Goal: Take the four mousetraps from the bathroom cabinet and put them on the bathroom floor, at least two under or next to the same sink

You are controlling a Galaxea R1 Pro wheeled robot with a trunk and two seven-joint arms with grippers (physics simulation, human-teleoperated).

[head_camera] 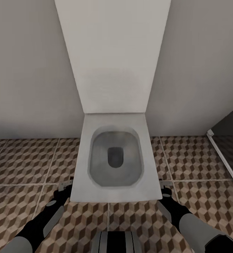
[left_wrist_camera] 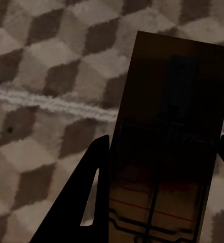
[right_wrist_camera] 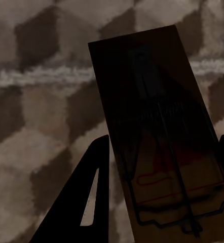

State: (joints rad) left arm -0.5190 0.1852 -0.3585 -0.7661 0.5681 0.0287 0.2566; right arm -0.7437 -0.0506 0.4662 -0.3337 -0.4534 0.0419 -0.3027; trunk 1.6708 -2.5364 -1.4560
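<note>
Facing toilet (head_camera: 112, 154), no sink ahead. My left gripper (left_wrist_camera: 162, 187) clamps one mousetrap (left_wrist_camera: 168, 142), right gripper (right_wrist_camera: 165, 187) clamps second mousetrap (right_wrist_camera: 157, 131); long axes run out past fingertips, over bathroom floor (head_camera: 21, 161). I judge: find sink first.

Toilet (head_camera: 112, 154) lid cut off by the top edge in the head view. Both arms cut off at the bottom edge there, gripper tips small and hard to make out beside the bowl. Left mousetrap (left_wrist_camera: 165, 152) very dark, lower end cut off, wire hard to see. Right mousetrap (right_wrist_camera: 160, 142) dark too, near corner cut off. Bathroom floor (right_wrist_camera: 36, 126) blurry behind both traps.
</note>
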